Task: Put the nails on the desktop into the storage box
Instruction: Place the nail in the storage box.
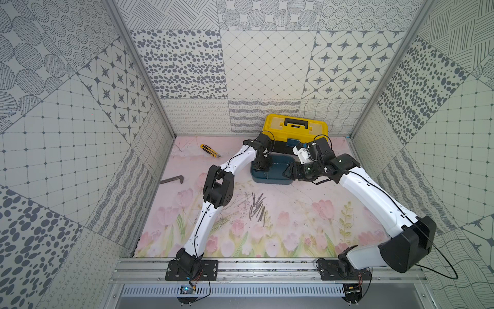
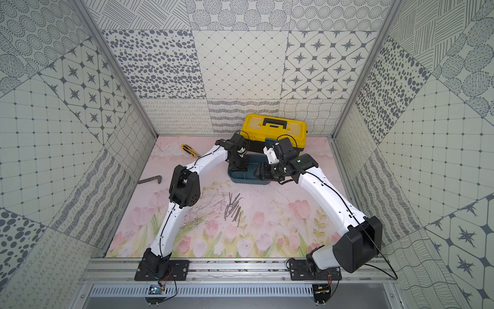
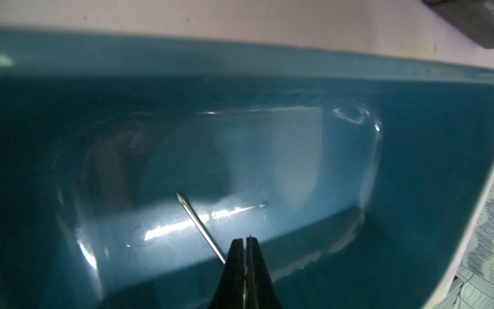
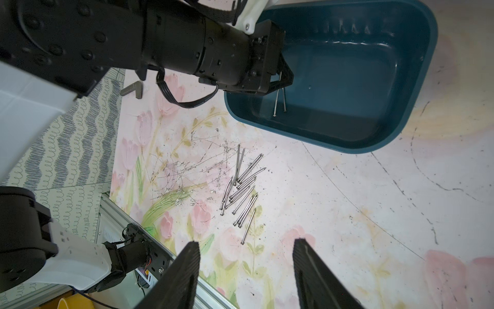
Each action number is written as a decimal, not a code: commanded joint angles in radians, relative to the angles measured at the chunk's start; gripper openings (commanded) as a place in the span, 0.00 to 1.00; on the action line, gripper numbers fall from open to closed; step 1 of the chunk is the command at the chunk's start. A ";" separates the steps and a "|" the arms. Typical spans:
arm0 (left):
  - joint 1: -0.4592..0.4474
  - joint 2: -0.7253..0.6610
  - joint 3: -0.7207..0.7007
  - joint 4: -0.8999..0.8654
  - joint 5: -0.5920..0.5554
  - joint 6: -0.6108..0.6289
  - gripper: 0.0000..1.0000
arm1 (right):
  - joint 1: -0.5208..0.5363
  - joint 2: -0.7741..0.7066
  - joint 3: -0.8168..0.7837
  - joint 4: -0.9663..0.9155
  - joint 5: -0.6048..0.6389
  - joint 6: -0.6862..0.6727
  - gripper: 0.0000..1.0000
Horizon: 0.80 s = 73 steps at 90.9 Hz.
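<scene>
Left gripper (image 3: 245,240): clenched on two thin grey metal nails (image 4: 279,99) hanging inside the teal-blue plastic storage box (image 4: 419,80).
Right gripper (image 4: 246,244): released, empty.
Other nails (image 1: 258,207): piled on the pink tulip-printed desktop (image 1: 294,214), near the box.

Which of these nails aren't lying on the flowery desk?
The nails pinched by fingers of the left gripper over the teal storage box; the other nails lie piled on the desktop.
</scene>
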 commanded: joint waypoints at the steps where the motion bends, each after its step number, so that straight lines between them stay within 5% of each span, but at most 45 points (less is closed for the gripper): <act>1: -0.009 0.024 0.010 -0.028 -0.036 0.018 0.00 | -0.018 -0.027 -0.014 0.006 0.011 -0.022 0.62; 25: -0.009 0.043 0.011 -0.022 -0.046 0.012 0.05 | -0.034 -0.016 -0.016 0.006 0.000 -0.017 0.62; 40: -0.007 0.041 0.011 -0.022 -0.051 0.005 0.19 | -0.035 -0.012 -0.018 0.006 -0.008 -0.013 0.62; 73: -0.007 -0.046 -0.027 -0.004 -0.054 -0.003 0.23 | -0.034 -0.045 -0.028 0.007 -0.005 0.002 0.63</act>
